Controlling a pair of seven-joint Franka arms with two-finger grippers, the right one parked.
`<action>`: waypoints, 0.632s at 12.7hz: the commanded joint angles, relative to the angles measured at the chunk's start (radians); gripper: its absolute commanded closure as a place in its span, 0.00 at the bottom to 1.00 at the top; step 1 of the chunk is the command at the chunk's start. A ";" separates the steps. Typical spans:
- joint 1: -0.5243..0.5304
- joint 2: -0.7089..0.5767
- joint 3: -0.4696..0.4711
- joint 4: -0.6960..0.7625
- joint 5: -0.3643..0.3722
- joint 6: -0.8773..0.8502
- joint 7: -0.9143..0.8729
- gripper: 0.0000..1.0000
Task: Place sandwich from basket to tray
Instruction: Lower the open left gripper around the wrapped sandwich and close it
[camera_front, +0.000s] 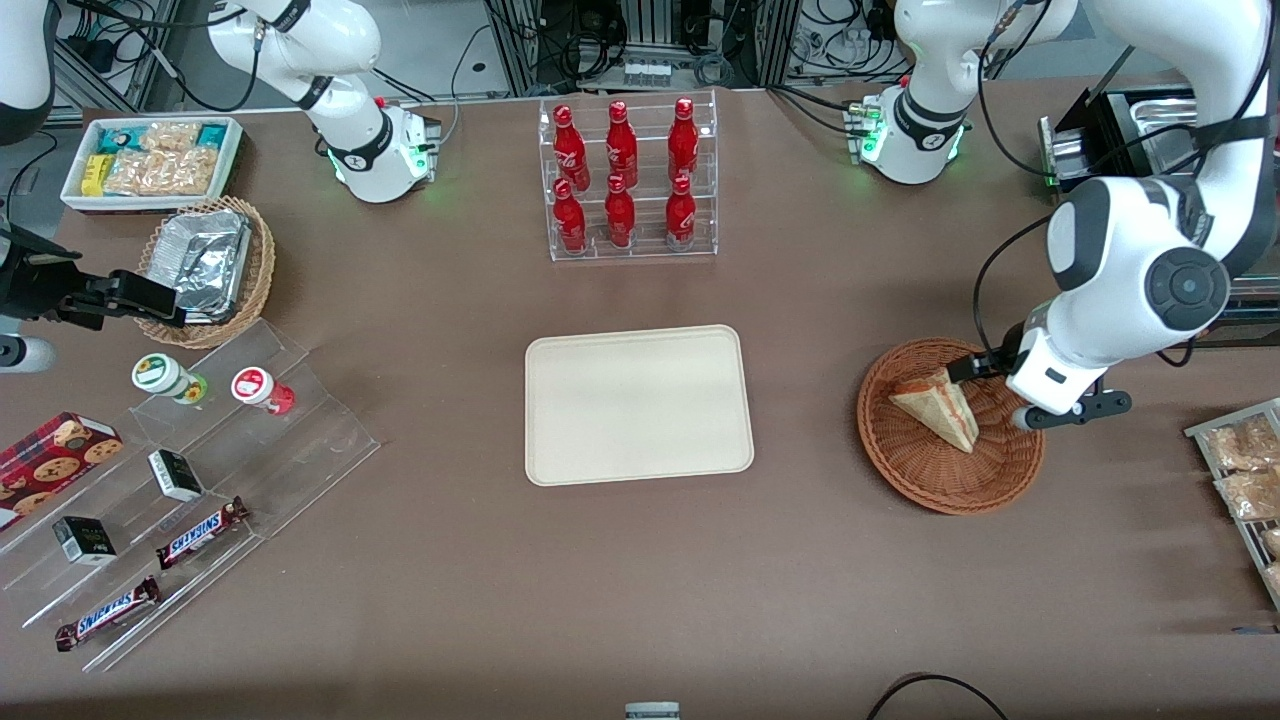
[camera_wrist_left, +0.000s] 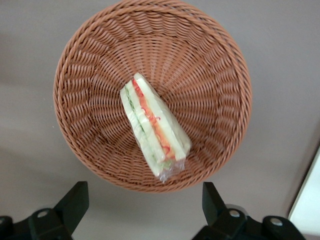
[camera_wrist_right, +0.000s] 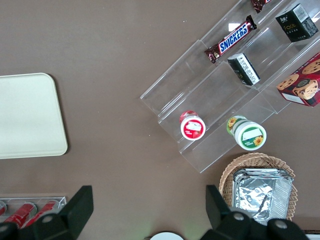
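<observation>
The tool (camera_wrist_left: 141, 207) hung wide open over the basket (camera_wrist_left: 90, 75); the sandwich (camera_wrist_left: 154, 126) lay in its middle.

Robotics lab, cable-strewn racks (camera_front: 640, 40), mock shop table (camera_front: 640, 560)

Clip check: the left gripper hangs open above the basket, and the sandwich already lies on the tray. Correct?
Not quite. The sandwich lies in the basket, not on the tray, as the left wrist view shows. The gripper does hang above it, jaws open.

sandwich (camera_front: 937, 406) 1 | basket (camera_front: 930, 478) 1 | tray (camera_front: 637, 404) 1 | red bottles (camera_front: 621, 175) 6 | Snickers bars (camera_front: 201, 531) 2
</observation>
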 joint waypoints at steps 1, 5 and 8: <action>-0.011 0.005 0.010 -0.018 -0.013 0.048 -0.245 0.00; -0.017 0.028 0.010 -0.075 -0.013 0.185 -0.491 0.00; -0.020 0.044 0.009 -0.104 -0.013 0.232 -0.625 0.00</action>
